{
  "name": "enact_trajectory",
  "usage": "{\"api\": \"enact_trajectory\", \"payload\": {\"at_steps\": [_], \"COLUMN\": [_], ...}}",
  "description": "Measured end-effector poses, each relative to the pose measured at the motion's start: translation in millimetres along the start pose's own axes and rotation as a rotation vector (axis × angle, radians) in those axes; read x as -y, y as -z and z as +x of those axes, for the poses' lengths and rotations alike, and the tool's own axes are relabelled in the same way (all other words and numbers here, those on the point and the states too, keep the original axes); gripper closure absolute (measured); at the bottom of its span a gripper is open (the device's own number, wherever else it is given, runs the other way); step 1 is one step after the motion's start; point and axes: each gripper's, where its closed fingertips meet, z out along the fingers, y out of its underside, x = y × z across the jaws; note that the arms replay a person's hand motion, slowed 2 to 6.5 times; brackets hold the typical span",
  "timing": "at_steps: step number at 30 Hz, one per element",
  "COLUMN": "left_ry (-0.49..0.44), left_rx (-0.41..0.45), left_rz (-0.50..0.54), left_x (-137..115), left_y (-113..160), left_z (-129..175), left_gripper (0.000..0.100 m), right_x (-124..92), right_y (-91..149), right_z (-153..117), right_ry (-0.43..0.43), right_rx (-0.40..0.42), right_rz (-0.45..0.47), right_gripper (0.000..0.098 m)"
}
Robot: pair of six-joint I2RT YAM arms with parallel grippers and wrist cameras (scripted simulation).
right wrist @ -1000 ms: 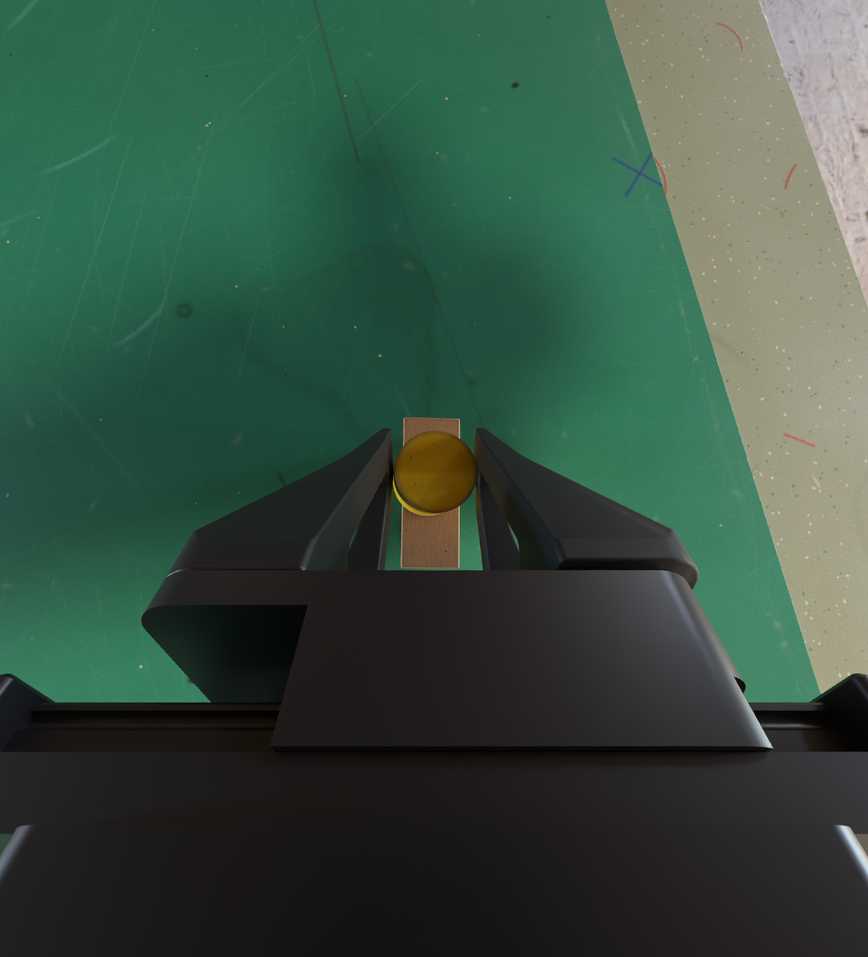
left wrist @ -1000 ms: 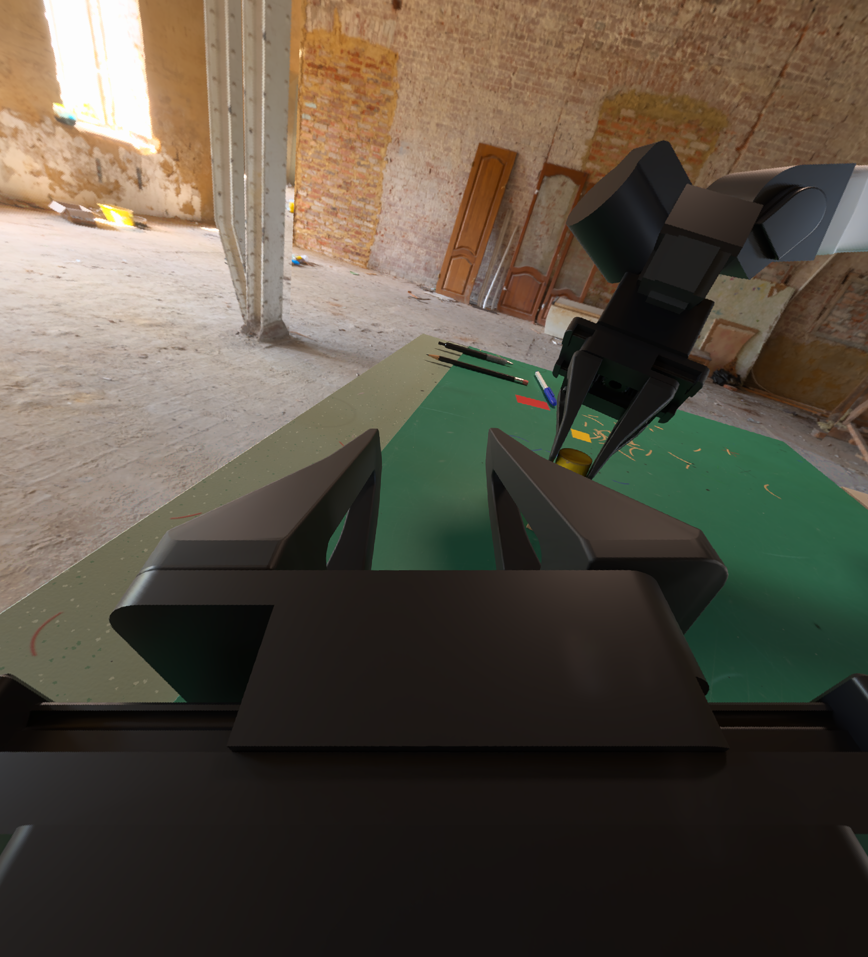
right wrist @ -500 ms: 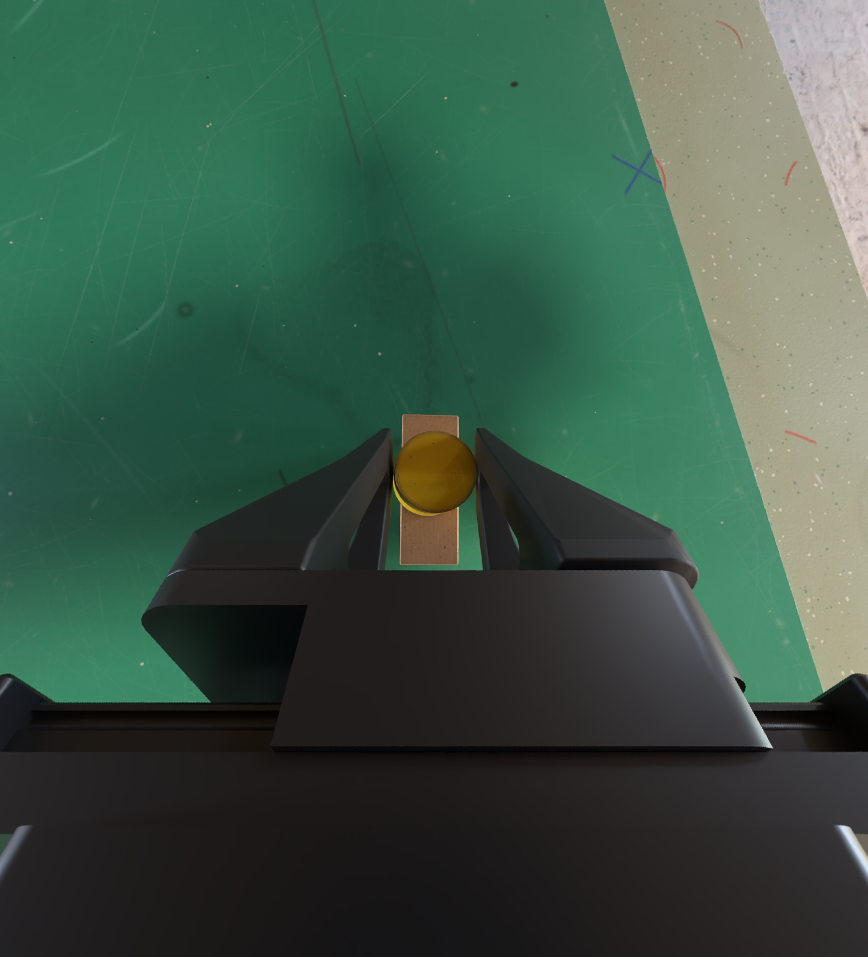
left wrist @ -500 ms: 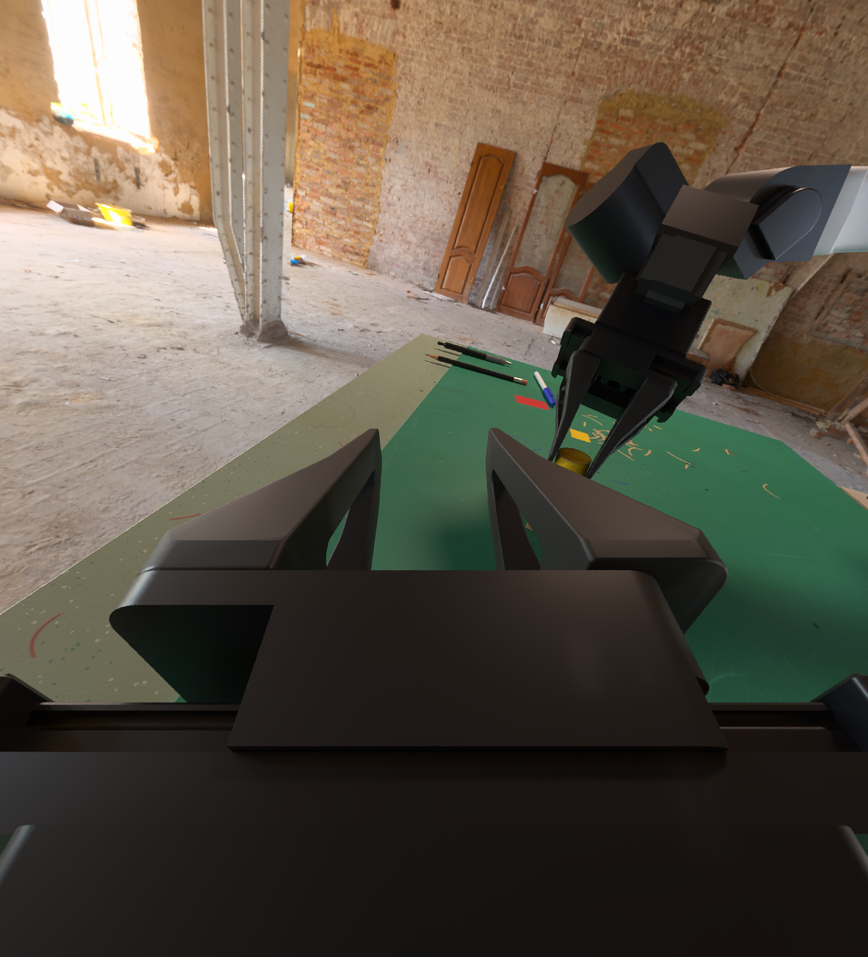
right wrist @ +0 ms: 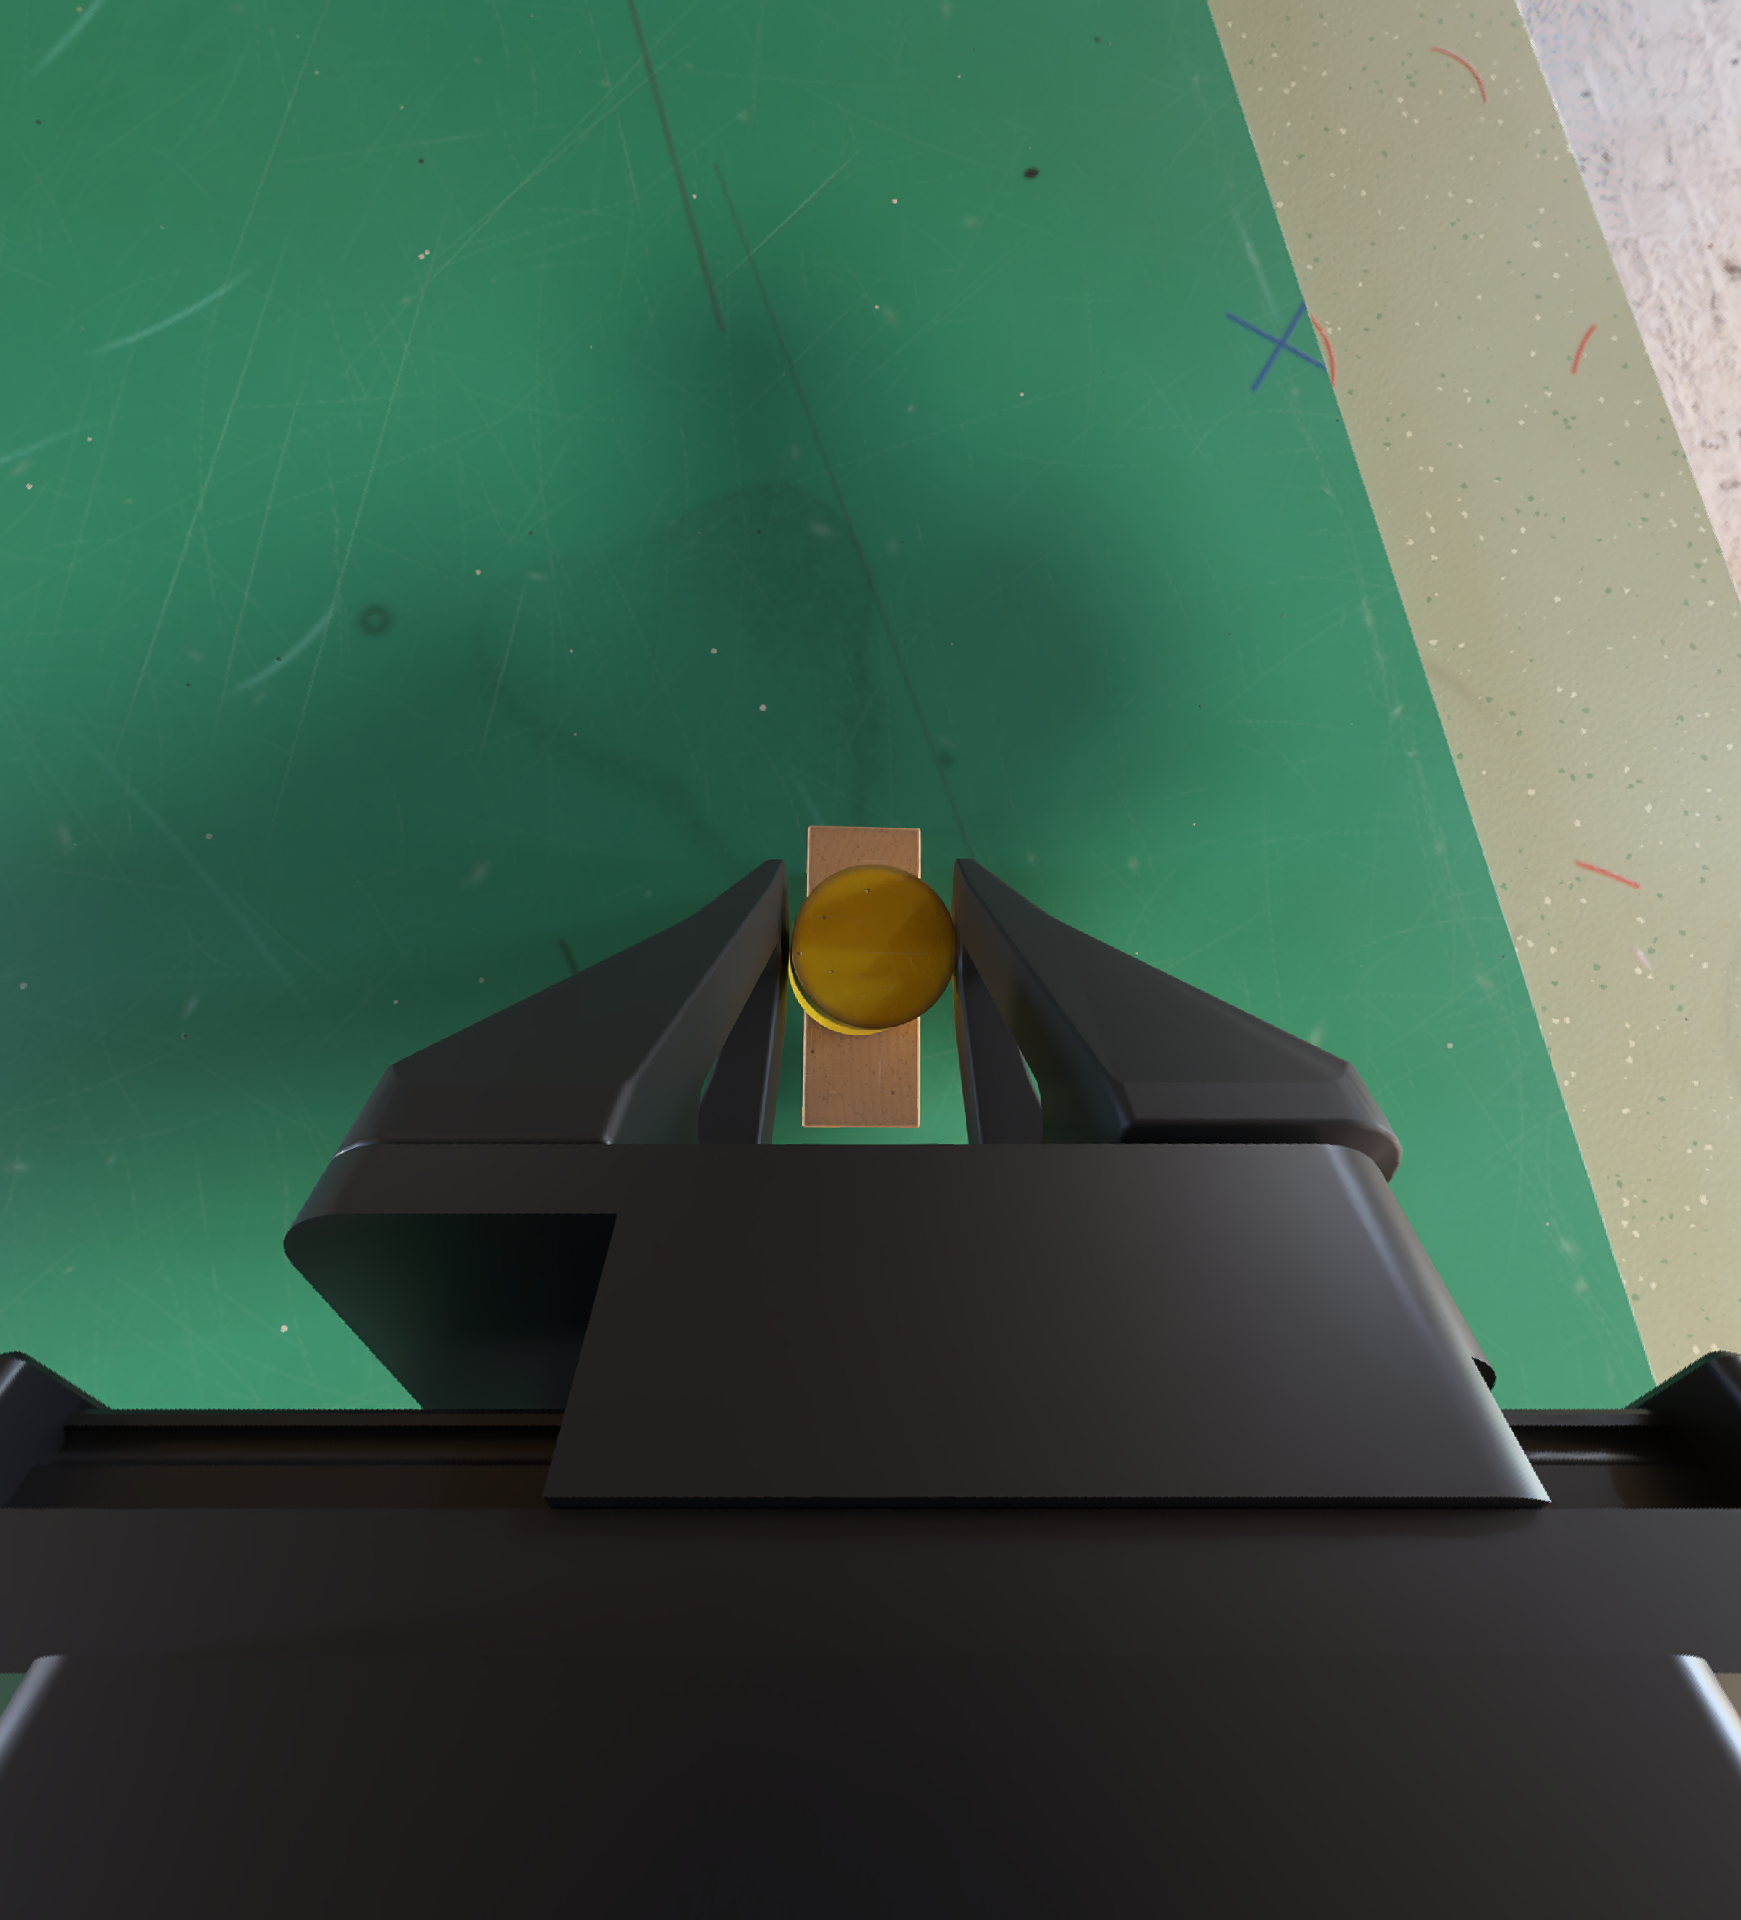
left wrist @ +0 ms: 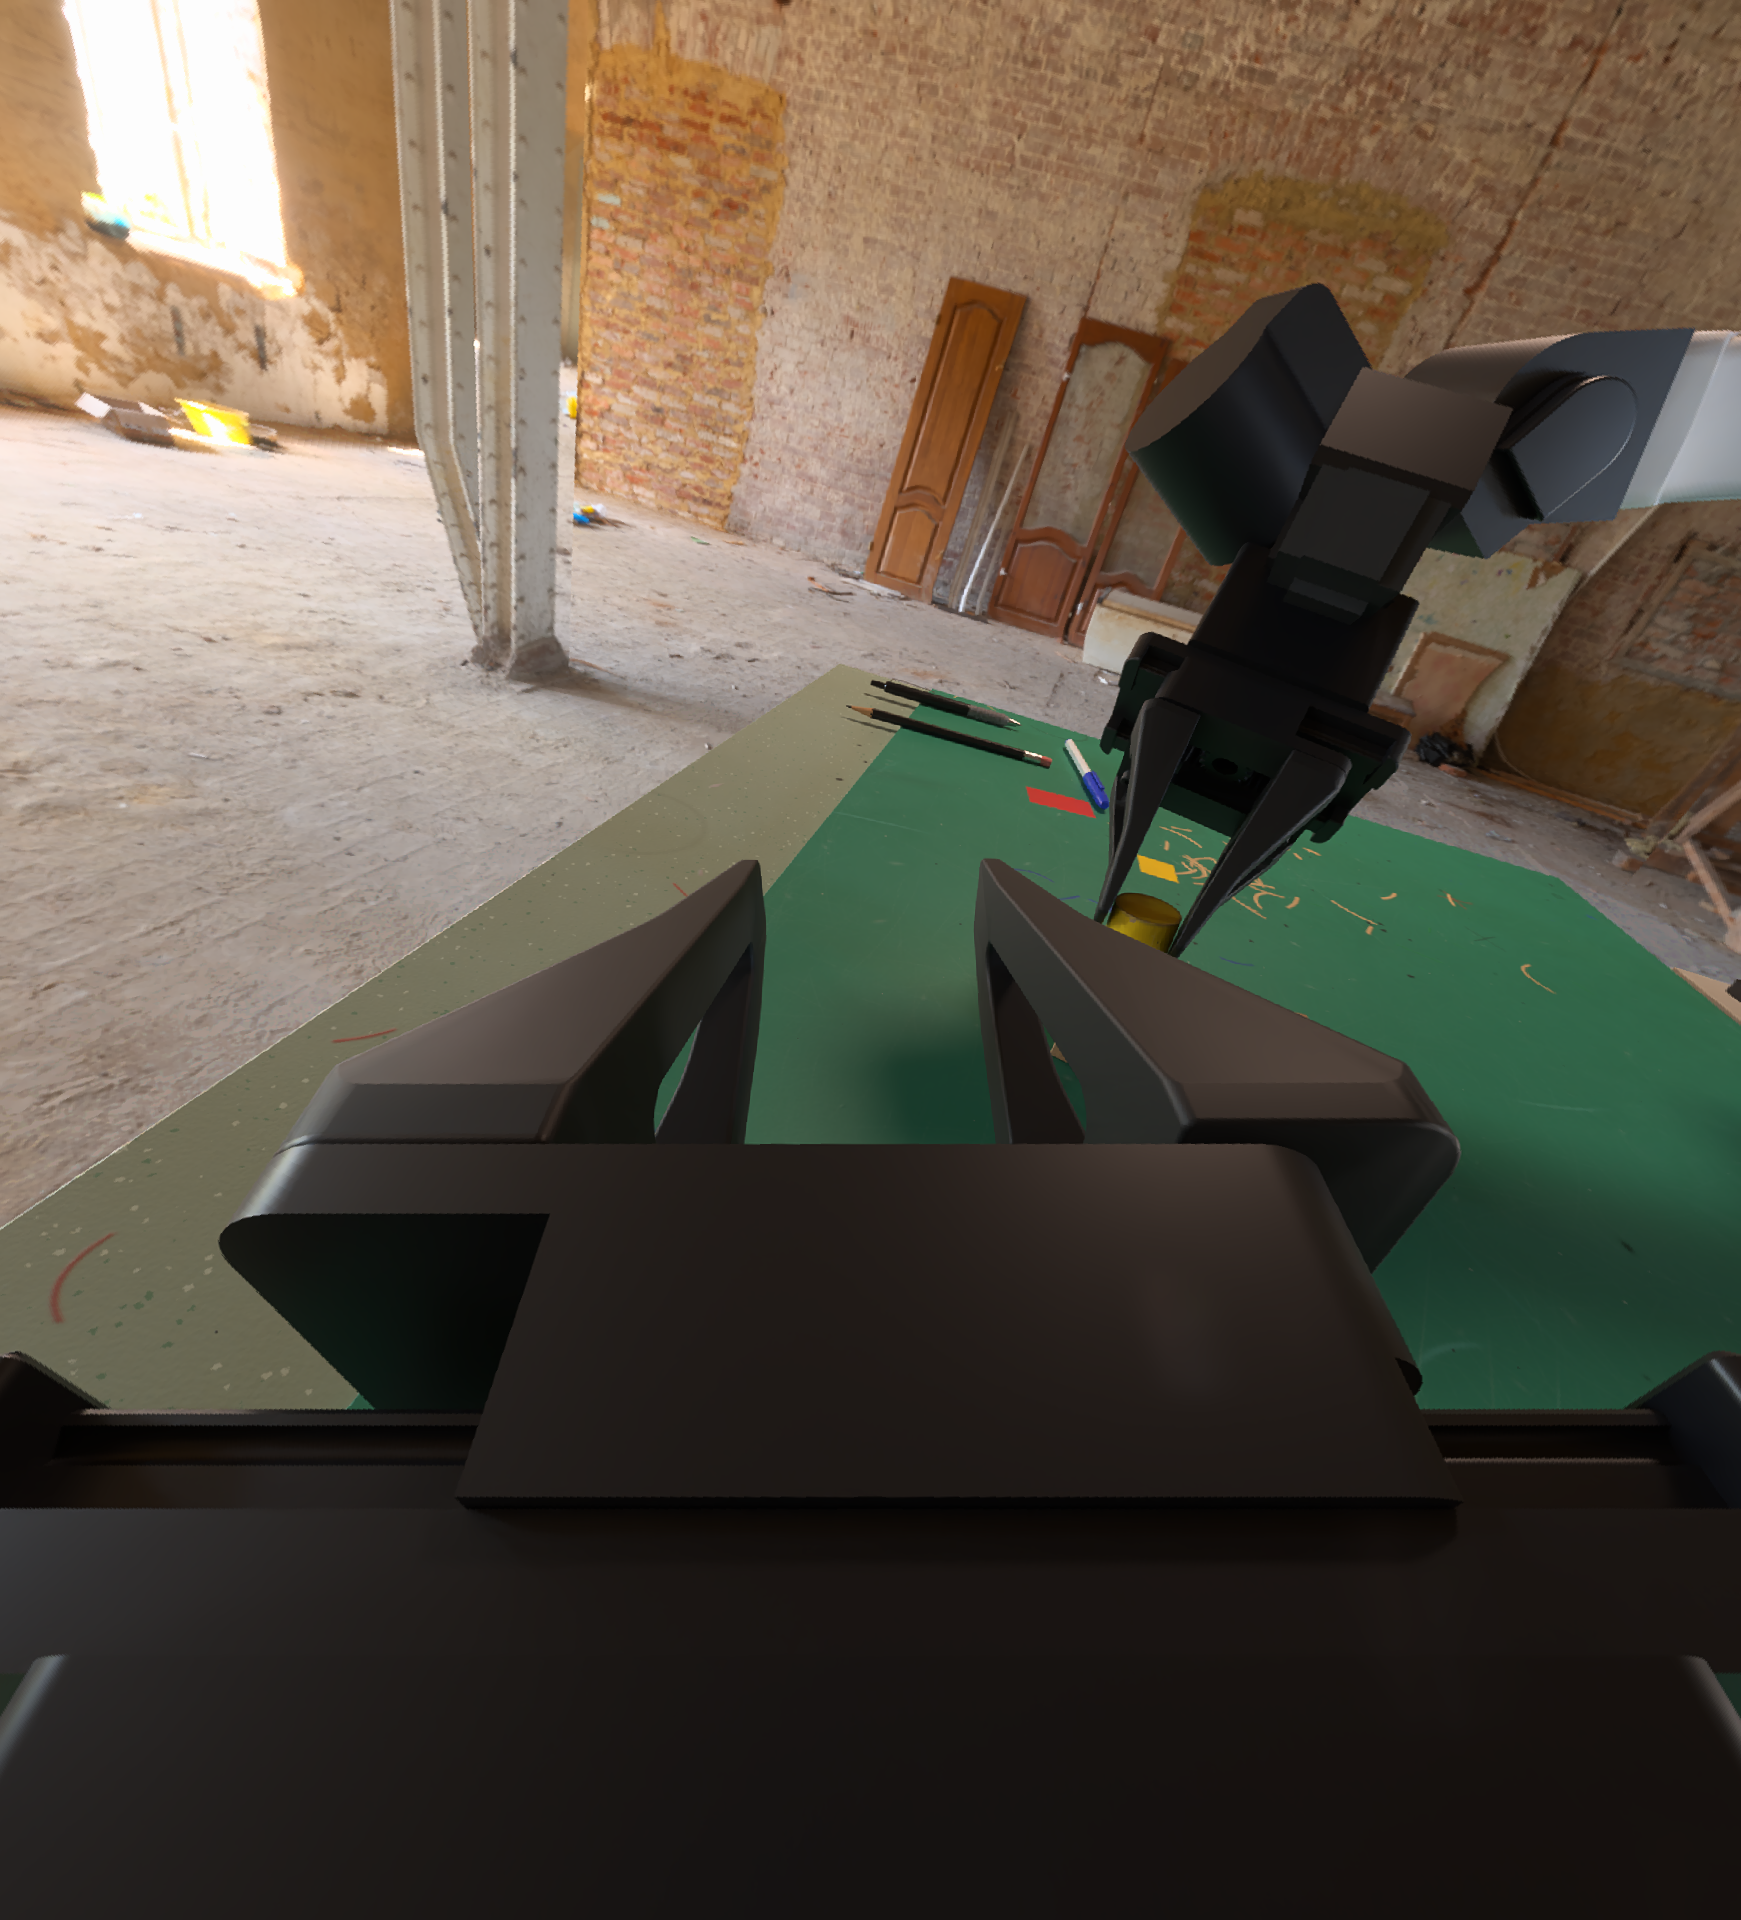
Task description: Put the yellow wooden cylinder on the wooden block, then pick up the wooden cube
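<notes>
In the right wrist view the yellow wooden cylinder [right wrist: 871, 945] stands upright between my right gripper's [right wrist: 868, 864] fingers, which are shut on its sides. Straight below it the narrow wooden block [right wrist: 861, 1081] lies flat on the green mat [right wrist: 430, 520]. I cannot tell whether the cylinder touches the block. In the left wrist view the right gripper [left wrist: 1141, 930] points down with the cylinder [left wrist: 1143, 920] at its tips. My left gripper [left wrist: 871, 873] is open and empty, low over the mat, and its right finger hides the block. The wooden cube is in no view.
Two pencils [left wrist: 949, 722], a blue-capped marker [left wrist: 1086, 774], a red patch [left wrist: 1060, 801] and a yellow patch [left wrist: 1157, 868] lie at the mat's far end. A beige table border [right wrist: 1531, 623] runs along the mat, with the table edge beyond it.
Almost nothing. The wooden block has slid slightly up in the right wrist view, under the held cylinder. The left gripper has moved slightly.
</notes>
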Motion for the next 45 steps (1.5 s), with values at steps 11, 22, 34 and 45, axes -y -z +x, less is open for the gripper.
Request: {"api": "enact_trajectory", "payload": {"at_steps": [11, 22, 34, 45], "left_ry": [0.004, 0.005, 0.009, 0.008], "left_rx": [0.000, -0.001, -0.003, -0.007], "left_rz": [0.000, -0.001, -0.005, -0.007], "left_x": [-0.4, -0.7, -0.5, -0.9], "left_y": [0.0, 0.0, -0.2, -0.3], "left_z": [-0.1, -0.1, -0.1, 0.1], "left_gripper": [0.066, 0.066, 0.066, 0.066], "right_x": [0.0, 0.0, 0.0, 0.1], "right_y": [0.0, 0.0, 0.0, 0.0], "right_z": [0.0, 0.5, 1.1, 1.4], "right_ry": [0.002, -0.001, -0.007, -0.014], "right_rx": [-0.002, -0.004, -0.003, -0.003], "right_rz": [0.002, 0.005, 0.013, 0.018], "right_gripper": [0.0715, 0.0715, 0.0715, 0.0715]}}
